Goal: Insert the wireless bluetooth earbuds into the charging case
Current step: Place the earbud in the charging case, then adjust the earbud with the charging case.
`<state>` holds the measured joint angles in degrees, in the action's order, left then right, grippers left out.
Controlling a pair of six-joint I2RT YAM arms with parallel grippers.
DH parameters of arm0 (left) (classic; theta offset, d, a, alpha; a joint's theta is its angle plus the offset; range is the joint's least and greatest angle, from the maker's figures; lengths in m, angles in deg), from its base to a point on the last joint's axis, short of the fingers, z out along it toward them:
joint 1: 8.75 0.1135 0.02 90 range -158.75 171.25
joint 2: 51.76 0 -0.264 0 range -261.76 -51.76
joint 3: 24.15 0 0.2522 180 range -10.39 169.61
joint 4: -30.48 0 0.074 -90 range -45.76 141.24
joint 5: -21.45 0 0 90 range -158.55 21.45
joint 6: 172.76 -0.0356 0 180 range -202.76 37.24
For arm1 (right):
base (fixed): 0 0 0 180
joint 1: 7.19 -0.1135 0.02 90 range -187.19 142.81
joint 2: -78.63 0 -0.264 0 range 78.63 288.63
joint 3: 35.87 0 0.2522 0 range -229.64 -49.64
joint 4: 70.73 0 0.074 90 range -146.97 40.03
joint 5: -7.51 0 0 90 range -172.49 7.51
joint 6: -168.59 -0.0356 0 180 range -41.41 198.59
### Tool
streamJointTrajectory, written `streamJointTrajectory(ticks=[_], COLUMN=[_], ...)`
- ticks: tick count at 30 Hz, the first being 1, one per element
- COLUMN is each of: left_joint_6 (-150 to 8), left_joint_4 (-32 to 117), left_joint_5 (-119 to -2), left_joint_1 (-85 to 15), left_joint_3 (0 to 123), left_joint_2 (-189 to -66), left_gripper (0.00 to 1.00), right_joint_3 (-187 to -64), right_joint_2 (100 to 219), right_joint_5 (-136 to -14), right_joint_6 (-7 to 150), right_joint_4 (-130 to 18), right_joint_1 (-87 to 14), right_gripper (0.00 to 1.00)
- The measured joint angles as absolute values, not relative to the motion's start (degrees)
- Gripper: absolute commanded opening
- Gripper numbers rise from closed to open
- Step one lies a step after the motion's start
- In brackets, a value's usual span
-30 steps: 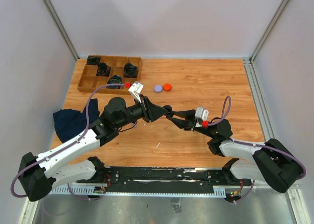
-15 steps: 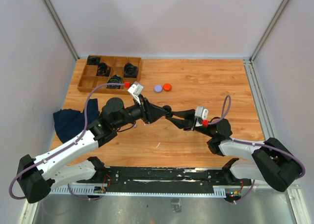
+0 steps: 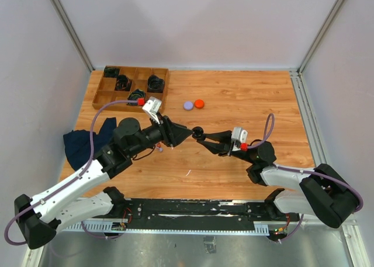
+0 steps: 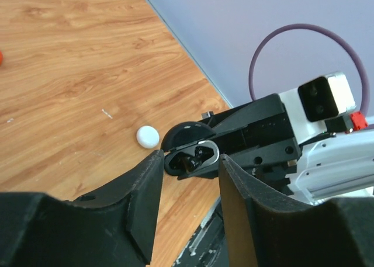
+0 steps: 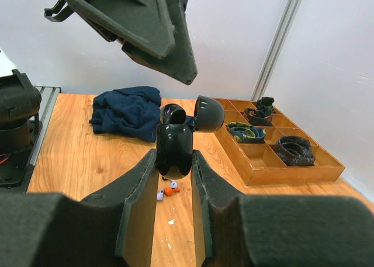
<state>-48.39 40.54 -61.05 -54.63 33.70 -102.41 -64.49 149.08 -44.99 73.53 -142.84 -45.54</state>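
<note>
Charging case (image 5: 174,147) is up in the air over mid-worktop (image 3: 245,97), clamped by its body in the right tool (image 5: 173,166). Lid is flipped back w/ the open side turned toward the left arm, prob. so the wells face whatever the other arm brings. From the left wrist view sth dark sits inside the opening; can't tell if that's a seated bud or just the cavity.

Loose earbuds aren't in the case. An orange bud (image 5: 170,190) and a pale bud (image 5: 159,195) lie touching or nearly so on the wood, below and just beyond the case. A white rounded blob (image 4: 148,137) lies near the case too, poss. another bud, not sure.

Left tool (image 3: 186,135) points straight at the case mouth, tip just short of it. Its fingers are parted w/ nothing visible between them, so released.

Room: both tools meet nose to nose, so there's little slack btwn them. Any reach down to the buds has to clear the case and the right fingers.

Further out is open wood. Lilac disc (image 3: 188,105) and orange disc (image 3: 200,103) sit side by side toward the back, well apart from the tools. The tray (image 3: 97,106) of coiled cables (image 3: 155,82) is back-left and a dark cloth (image 3: 82,144) lies at the left edge, all out of the way. Enclosure walls are close on three sides.
</note>
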Motion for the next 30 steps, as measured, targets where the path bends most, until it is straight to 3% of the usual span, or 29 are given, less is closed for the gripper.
streamJointTrajectory(ticks=[6,14,26,30], left_joint_6=[-52.5,-53.8,-46.3,-46.0], left_joint_4=[40.0,34.0,39.2,40.6], left_joint_5=[-61.2,-57.9,-56.3,-55.1], left_joint_1=[-54.6,-54.6,-54.6,-54.6], left_joint_3=[28.5,26.2,32.3,34.3], left_joint_2=[-96.8,-97.1,-104.1,-104.9], left_gripper=[0.56,0.56,0.35,0.33], right_joint_3=[-64.5,-64.5,-64.5,-64.5], right_joint_2=[149.1,149.1,149.1,149.1], right_joint_5=[-45.0,-45.0,-44.9,-44.9], right_joint_6=[72.8,72.1,72.2,72.2], right_joint_4=[-142.8,-142.8,-142.8,-142.8], right_joint_1=[-45.5,-45.5,-45.5,-45.5], right_gripper=[0.04,0.04,0.04,0.04])
